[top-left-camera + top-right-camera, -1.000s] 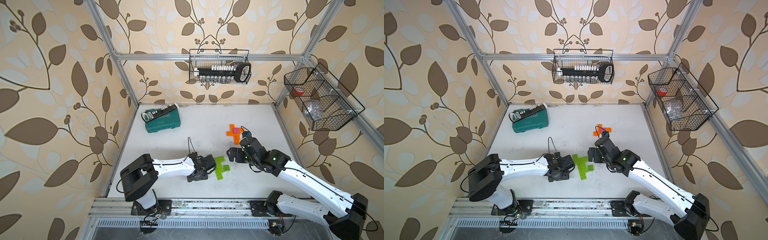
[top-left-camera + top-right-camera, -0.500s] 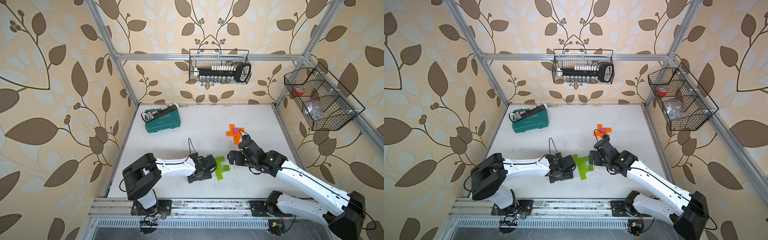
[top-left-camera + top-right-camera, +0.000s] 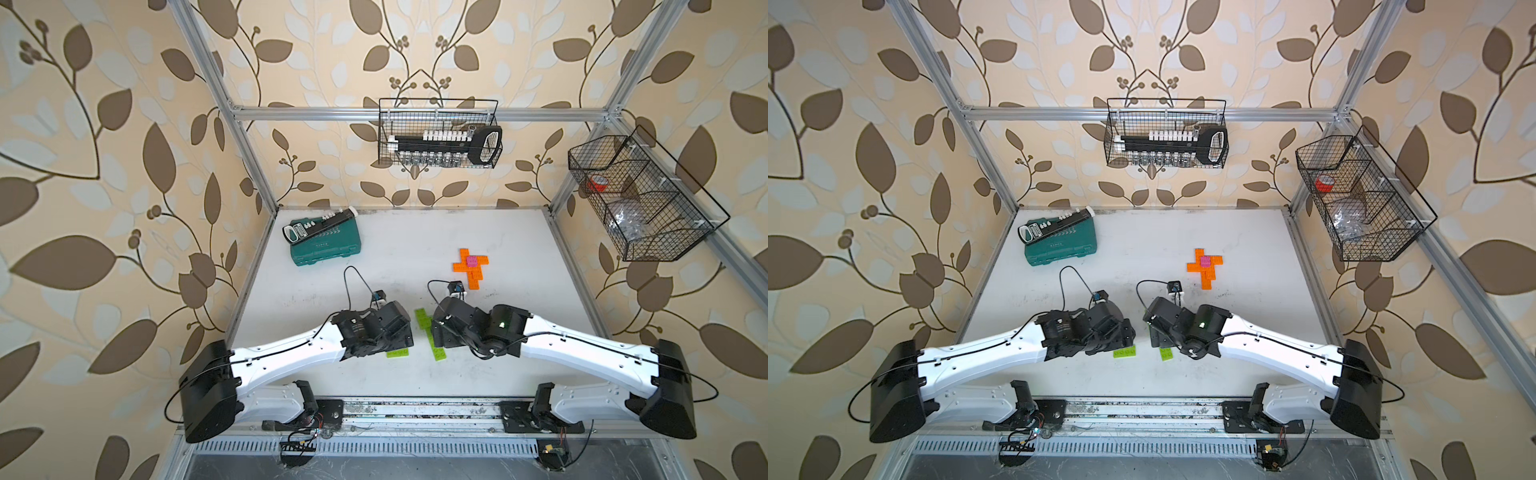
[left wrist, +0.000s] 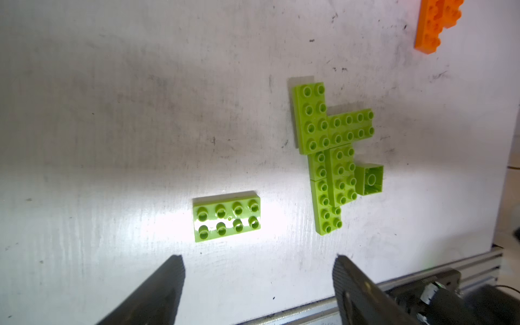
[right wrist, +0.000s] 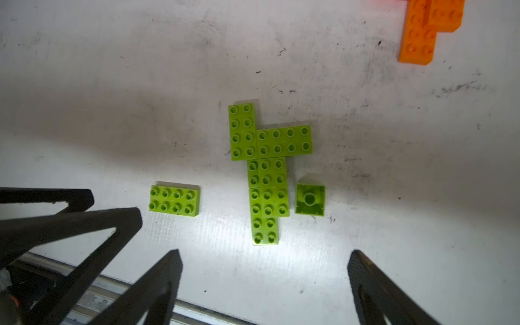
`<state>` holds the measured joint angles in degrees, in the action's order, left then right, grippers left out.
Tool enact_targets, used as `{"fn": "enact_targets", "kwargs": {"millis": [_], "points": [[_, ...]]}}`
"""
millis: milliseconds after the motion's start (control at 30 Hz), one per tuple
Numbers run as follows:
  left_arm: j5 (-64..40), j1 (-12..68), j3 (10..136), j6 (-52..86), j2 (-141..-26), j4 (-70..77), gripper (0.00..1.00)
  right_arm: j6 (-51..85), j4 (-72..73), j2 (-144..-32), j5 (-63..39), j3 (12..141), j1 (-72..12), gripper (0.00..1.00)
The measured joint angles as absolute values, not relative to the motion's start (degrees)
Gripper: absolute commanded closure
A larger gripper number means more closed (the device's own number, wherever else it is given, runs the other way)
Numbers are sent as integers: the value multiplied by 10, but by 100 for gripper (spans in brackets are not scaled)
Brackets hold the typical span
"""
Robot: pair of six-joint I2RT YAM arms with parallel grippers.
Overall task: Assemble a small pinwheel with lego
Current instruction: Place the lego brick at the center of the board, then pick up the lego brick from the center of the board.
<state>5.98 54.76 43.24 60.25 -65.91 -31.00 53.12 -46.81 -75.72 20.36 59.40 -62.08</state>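
Nearest me, low in the middle of both top views, my left claw [image 4: 257,259] is spread wide with nothing between its fingers, poised over a loose green brick [image 4: 226,216] lying flat on the white surface [image 3: 395,257]. My right claw [image 5: 264,253] gapes empty too, over the green cluster [image 5: 264,174], whose bricks touch one another. A small upturned green brick [image 5: 310,199] lies just beside it. Further up, right of centre, sits the orange cross [image 3: 471,276], capped by a pink brick [image 3: 471,261]. At the upper left of the surface lies the teal case [image 3: 326,245].
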Motion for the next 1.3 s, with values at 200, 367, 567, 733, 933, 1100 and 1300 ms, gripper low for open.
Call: {"fn": "enact_targets", "kwargs": {"millis": [200, 367, 567, 733, 933, 1100, 1300], "points": [[-21, 428, 323, 588, -538, -271, 17, 575, -470, -870, 187, 650, -654, 45], [-106, 340, 271, 585, -503, -235, 18, 595, -474, -959, 162, 704, -663, 57], [-171, 295, 235, 584, -500, -199, 19, 604, -484, -1041, 134, 750, -664, 66], [-194, 292, 214, 584, -500, -178, 19, 606, -490, -1081, 114, 775, -664, 72], [-206, 291, 194, 585, -499, -166, 20, 606, -489, -1111, 93, 793, -664, 76], [-210, 288, 193, 584, -500, -160, 20, 605, -491, -1122, 85, 798, -662, 80], [-210, 288, 193, 584, -503, -157, 20, 604, -493, -1125, 83, 798, -650, 83]]}}
